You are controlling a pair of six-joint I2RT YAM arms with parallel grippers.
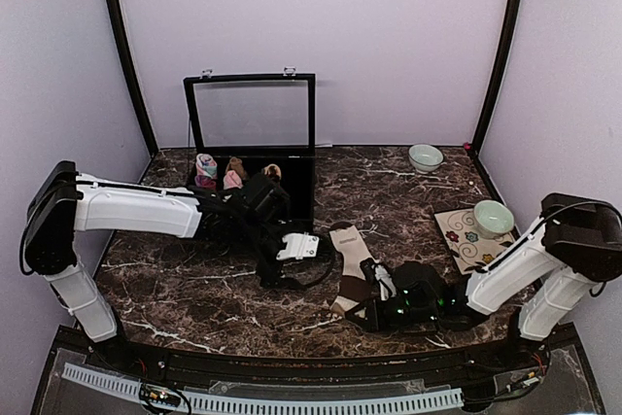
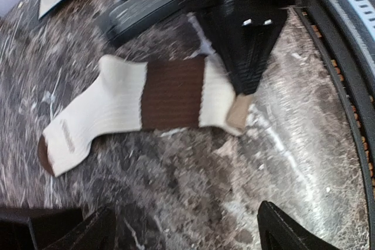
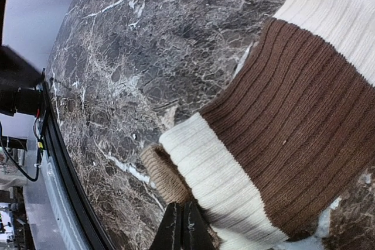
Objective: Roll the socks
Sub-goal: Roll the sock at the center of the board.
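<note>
From above, the cream sock (image 1: 348, 258) lies flat on the marble bench (image 1: 194, 298), a little right of the middle and close to the near edge. Its length runs from the near edge towards the back. The right gripper (image 1: 367, 306) sits low at the sock's near end, and the left gripper (image 1: 277, 274) hangs just beside the sock on its left, apart from it. At the back left stands a black case (image 1: 251, 114) with its lid up and rolled sock bundles (image 1: 233, 174) inside. One bowl (image 1: 425, 156) sits by the back edge. Another bowl (image 1: 493, 218) rests on a flowered mat (image 1: 459, 240) by the right edge.

From the left wrist, the cream sock (image 2: 117, 106) stretches across the stone, with its brown toe at the left and a wide brown band in the middle. The left gripper (image 2: 186, 209) has its fingers (image 2: 88, 232) spread wide with only bare bench between them. The right gripper (image 2: 243, 57) meets the tan cuff (image 2: 237, 112) with its tip.

From the right wrist, the fingers (image 3: 181, 229) are pressed together and touch the sock (image 3: 293, 121) at its tan cuff, just beside the cream rib. I cannot tell whether any cloth is nipped between them.
</note>
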